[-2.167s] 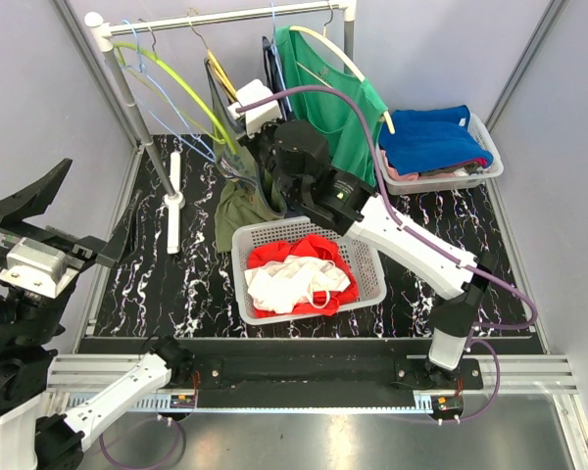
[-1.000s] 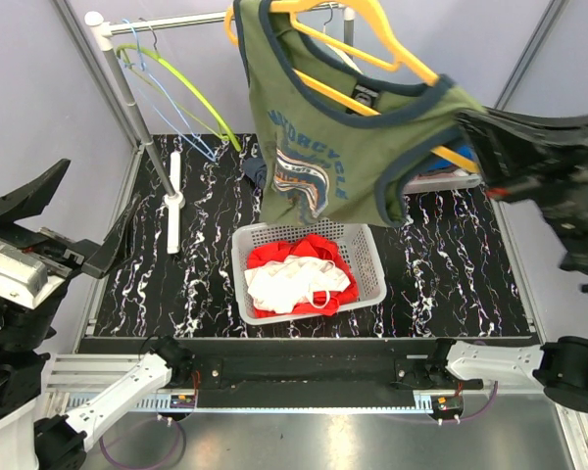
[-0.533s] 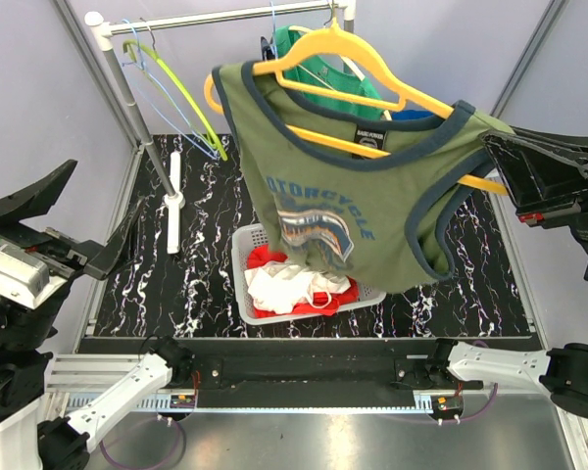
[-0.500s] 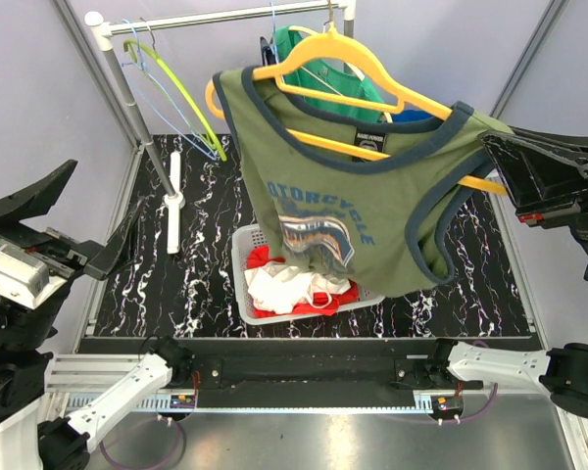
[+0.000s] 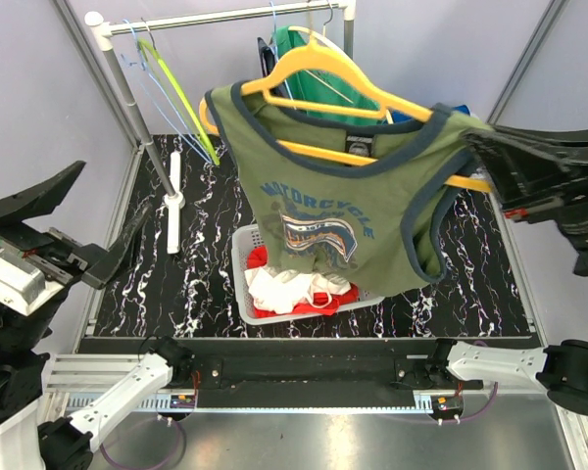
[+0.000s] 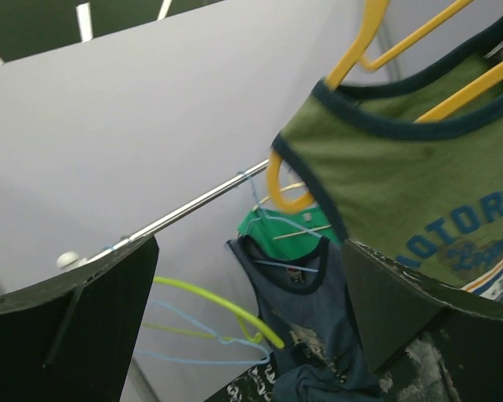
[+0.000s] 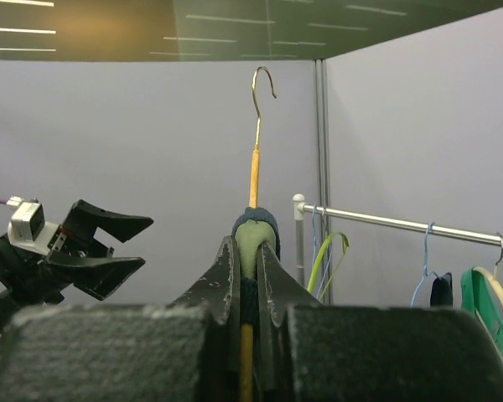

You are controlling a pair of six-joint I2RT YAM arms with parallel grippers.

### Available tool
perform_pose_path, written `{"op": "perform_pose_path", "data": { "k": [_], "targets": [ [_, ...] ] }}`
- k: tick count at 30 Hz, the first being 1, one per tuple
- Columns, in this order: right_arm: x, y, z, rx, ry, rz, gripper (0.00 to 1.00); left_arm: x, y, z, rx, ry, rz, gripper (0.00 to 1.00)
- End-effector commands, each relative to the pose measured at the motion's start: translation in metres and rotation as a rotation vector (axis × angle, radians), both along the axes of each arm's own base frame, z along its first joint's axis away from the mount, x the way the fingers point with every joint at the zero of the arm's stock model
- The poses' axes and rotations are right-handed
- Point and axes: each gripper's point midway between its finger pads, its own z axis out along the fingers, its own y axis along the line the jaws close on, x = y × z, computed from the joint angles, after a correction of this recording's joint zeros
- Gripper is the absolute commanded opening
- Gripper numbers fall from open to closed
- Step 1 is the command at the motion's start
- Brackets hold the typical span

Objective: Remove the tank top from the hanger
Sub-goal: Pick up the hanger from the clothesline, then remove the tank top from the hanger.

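Drifting left, the hanger (image 7: 254, 180), clamped in the right hand (image 7: 248, 255), brought the tank top (image 5: 343, 211) nearer the gaping left hand (image 5: 113, 188).

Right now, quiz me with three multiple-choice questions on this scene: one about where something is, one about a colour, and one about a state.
1. Where is the olive tank top?
A. folded inside the white basket
B. in the air above the white basket
C. clamped in the left gripper

2. What colour is the hanger inside it?
A. yellow
B. blue
C. white

3. How is the left gripper?
A. shut on the hanger
B. open, holding nothing
C. shut on the tank top

Answers: 1 B, the right gripper holds it aloft over the basket; 2 A, yellow shows at the neckline; 3 B, its jaws stand wide apart with nothing between them.
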Motion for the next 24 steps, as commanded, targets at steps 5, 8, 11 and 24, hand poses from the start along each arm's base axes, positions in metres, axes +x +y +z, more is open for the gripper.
{"op": "perform_pose_path", "data": {
  "k": [5, 8, 11, 24],
  "targets": [
    [0.020, 0.055, -0.058, -0.108, 0.088, 0.079, 0.00, -0.029, -0.055, -0.002, 0.104, 0.042, -0.351, 0.99],
    [0.017, 0.070, -0.076, -0.140, 0.107, 0.140, 0.00, -0.021, -0.070, -0.008, 0.112, 0.100, -0.413, 0.99],
    [0.015, 0.081, -0.089, -0.159, 0.138, 0.189, 0.00, -0.006, -0.088, -0.028, 0.127, 0.198, -0.473, 0.99],
    [-0.010, 0.062, -0.092, -0.147, 0.121, 0.254, 0.00, 0.004, -0.114, -0.091, 0.169, 0.407, -0.604, 0.99]
  ]
}}
